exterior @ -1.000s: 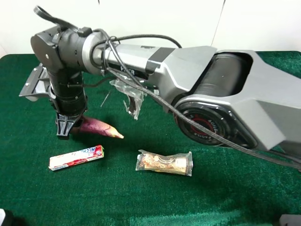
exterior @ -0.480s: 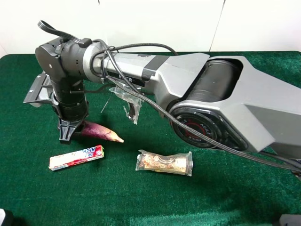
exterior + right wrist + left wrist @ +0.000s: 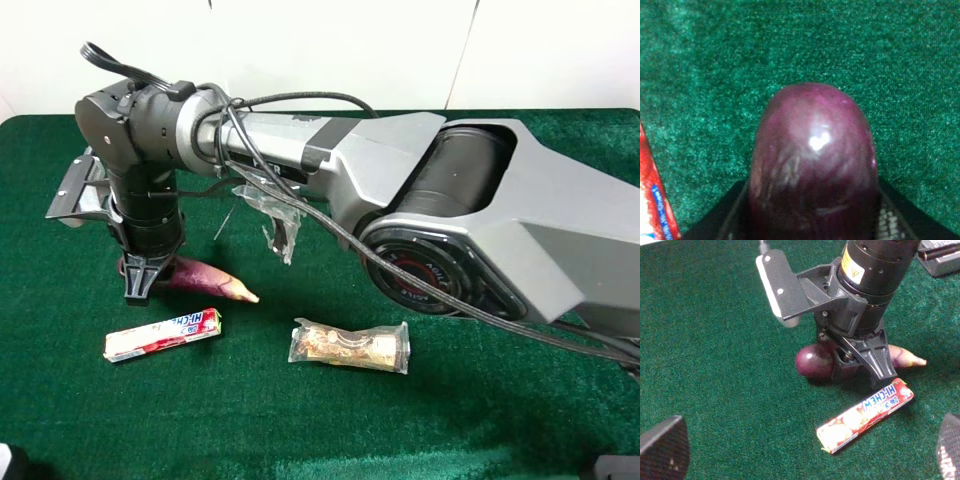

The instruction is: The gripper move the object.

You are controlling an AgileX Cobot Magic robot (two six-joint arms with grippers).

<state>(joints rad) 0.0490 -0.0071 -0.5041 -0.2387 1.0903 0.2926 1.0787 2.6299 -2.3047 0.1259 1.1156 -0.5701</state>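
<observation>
The purple eggplant toy [image 3: 205,278] lies at the left of the green cloth, its cream tip pointing right. It also shows in the left wrist view [image 3: 812,362] and fills the right wrist view [image 3: 812,160]. My right gripper [image 3: 140,280], on the big grey arm reaching across from the right, points down and is shut on the eggplant's thick end [image 3: 860,365]. I cannot tell whether the eggplant touches the cloth. My left gripper [image 3: 805,455] is open and empty, with only its fingertips [image 3: 662,450] showing, short of the eggplant.
A red-white candy bar [image 3: 163,334] lies just in front of the eggplant [image 3: 866,415]. A clear-wrapped tan snack bar [image 3: 350,345] lies to its right. A crumpled clear wrapper [image 3: 275,215] hangs from the grey arm. The green cloth [image 3: 80,420] covers the table.
The right arm has swung a little and the gripper has shifted slightly with the eggplant in its jaws. Over the last half second almost nothing has moved.
</observation>
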